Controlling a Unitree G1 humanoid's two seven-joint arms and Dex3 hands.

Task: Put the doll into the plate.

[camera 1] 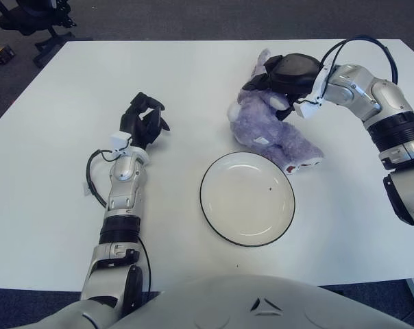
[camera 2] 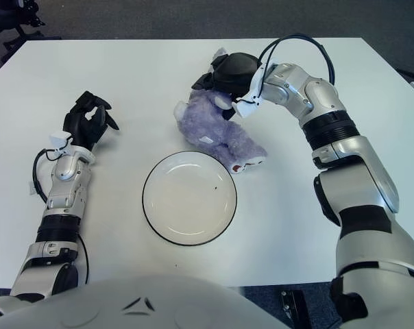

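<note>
On the white counter (camera 1: 49,137), the left hand (camera 1: 144,120) shows well to the left of the plate, its fingers curled on nothing. The empty plate (camera 1: 247,199) sits near the middle. Just behind it to the right lies the purple doll (camera 1: 272,130), outside the rim. The right hand (camera 1: 284,74) is at the doll's head, still open.

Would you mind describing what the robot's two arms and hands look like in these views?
Both arms are built of rounded silver-grey segments joined by black bands at the joints. Each ends in a black three-finger hand: the left hand has a small white block at its wrist, the right hand a bulky glossy black shell with white wrist parts. A thin black cable loops beside each forearm.
</note>
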